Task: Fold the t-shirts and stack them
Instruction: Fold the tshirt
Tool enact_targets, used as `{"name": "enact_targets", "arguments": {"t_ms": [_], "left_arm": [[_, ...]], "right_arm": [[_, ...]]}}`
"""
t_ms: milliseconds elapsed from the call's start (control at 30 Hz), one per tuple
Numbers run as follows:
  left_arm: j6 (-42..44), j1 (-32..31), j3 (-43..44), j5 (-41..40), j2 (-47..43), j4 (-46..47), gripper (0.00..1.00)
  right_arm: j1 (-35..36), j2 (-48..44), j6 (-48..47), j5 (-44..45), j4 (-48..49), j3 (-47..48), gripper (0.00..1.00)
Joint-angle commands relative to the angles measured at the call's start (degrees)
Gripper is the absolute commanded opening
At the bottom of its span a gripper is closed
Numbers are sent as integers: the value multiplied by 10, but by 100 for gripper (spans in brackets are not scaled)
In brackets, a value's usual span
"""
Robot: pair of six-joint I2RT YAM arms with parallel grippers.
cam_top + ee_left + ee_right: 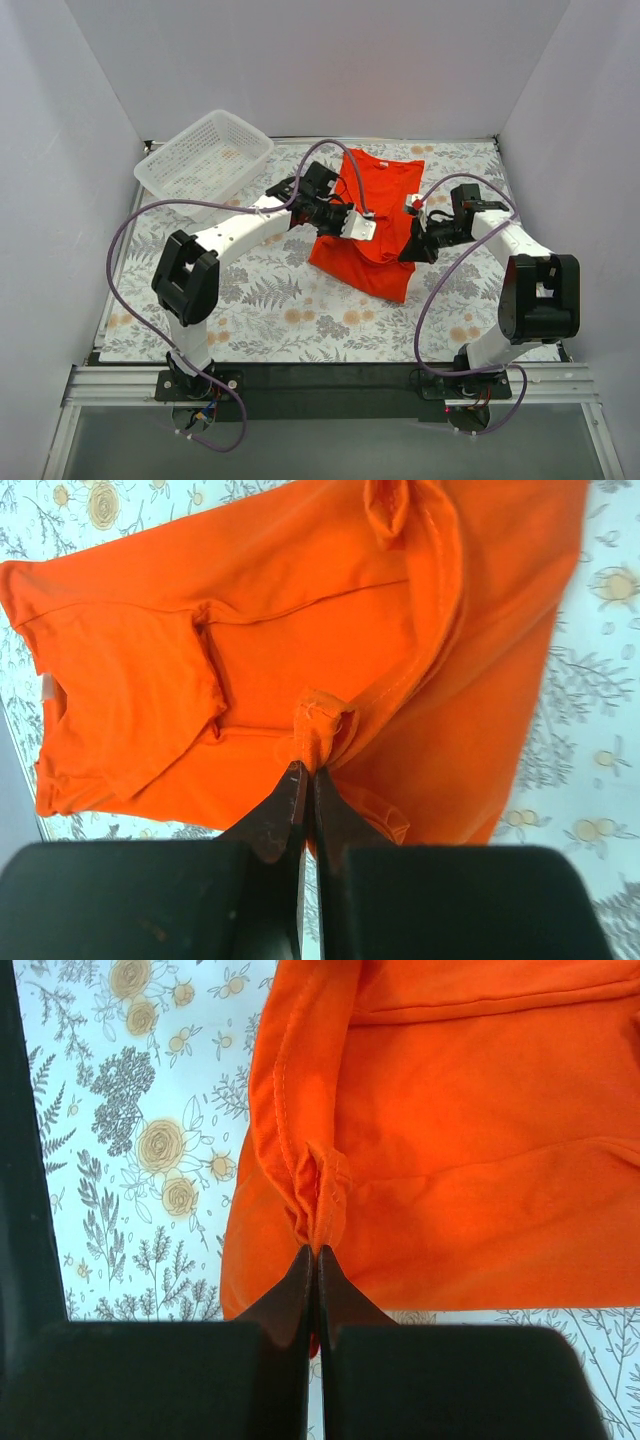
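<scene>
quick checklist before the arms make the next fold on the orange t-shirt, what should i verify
1. Left tool shut on a pinch of the t-shirt: ok.
2. Right tool shut on a stitched edge of the t-shirt: ok.
3. T-shirt lying flat on the table: not ok, it is bunched and creased between the two tools.
4. Basket apart from the t-shirt: ok, it sits at the far left corner.
5. How many layers each pinch has caught: cannot tell.
</scene>
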Motion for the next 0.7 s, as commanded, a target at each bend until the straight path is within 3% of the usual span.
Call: {"name": "enact_targets", "arguments": {"t_ms": [0,667], "left_arm": [[29,2,37,-11,29,3,0],[44,23,82,-31,96,53,0]], "right_arm": [[-6,9,44,-9,34,32,1],[-23,115,146,42,114,113,1]]}}
